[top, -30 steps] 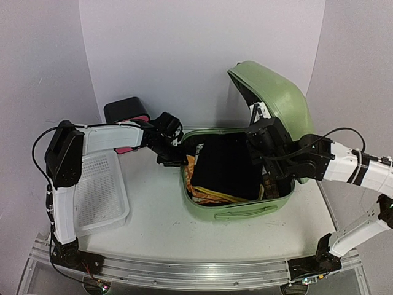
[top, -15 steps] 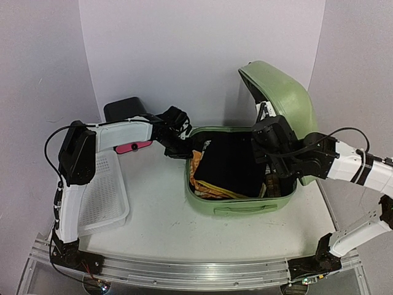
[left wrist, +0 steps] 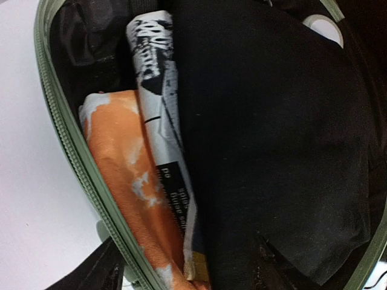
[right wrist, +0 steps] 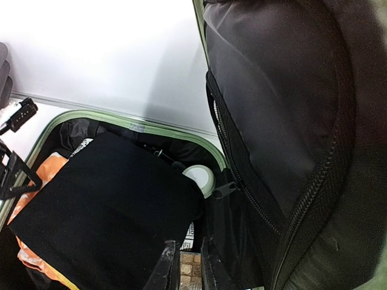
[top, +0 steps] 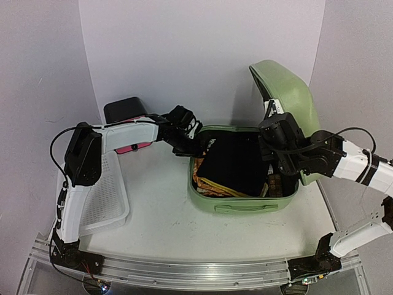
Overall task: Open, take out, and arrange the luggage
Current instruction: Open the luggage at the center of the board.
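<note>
Sitting centre-right on the bench (top: 153,227), the luggage (top: 245,206) is propped open by the right arm (top: 331,161); right gripper (right wrist: 186,244) nearly closed, empty. Lid (top: 288,98) could be dropped onto the wide-spread left gripper (top: 191,142) if contact is lost.

Reaches forward and inward with the left arm, left hand (top: 189,142) held with fingers spread wide. Bends the right arm inward at the elbow, right hand (right wrist: 187,257) angled down, fingers almost together.
</note>
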Controlling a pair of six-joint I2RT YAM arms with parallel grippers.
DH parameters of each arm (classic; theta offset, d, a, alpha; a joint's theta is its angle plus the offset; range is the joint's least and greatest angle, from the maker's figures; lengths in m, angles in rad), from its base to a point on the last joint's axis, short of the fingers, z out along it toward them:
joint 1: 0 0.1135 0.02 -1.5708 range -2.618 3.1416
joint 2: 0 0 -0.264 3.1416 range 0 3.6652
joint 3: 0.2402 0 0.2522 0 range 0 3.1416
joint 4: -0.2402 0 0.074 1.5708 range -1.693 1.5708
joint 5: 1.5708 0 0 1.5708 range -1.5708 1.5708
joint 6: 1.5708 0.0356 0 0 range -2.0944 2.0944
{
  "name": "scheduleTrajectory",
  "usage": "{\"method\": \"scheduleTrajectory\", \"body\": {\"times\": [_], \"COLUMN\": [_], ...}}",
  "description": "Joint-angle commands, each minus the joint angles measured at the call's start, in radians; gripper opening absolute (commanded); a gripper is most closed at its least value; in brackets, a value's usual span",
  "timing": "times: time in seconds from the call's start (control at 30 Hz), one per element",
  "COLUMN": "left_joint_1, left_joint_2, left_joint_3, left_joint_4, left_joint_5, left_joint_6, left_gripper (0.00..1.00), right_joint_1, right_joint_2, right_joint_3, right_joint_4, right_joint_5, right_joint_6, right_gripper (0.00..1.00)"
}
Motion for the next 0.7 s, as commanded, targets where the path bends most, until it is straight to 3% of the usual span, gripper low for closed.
{"method": "scheduleTrajectory", "body": {"times": [0.0, 0.17, 0.67], "left_joint_1": [-0.039, -0.035, -0.062], "left_joint_2": [-0.050, 0.028, 0.127], "left_joint_3": [0.019, 0.110, 0.221], "left_joint_4": [0.084, 0.061, 0.063], "left_joint_5": [0.087, 0.165, 0.201], "left_joint_6": [0.075, 0.048, -0.022], "left_gripper": [0.73, 0.62, 0.56], "right_joint_1": [-0.018, -0.023, -0.064], "right_joint_2": [-0.029, -0.029, -0.069], "right_joint_3": [0.024, 0.020, 0.008], "right_joint_4": [-0.017, -0.018, -0.042], "right_joint_5": [0.054, 0.038, 0.051], "right_joint_6": [0.030, 0.035, 0.037], "right_gripper": [0.13, 0.13, 0.13]}}
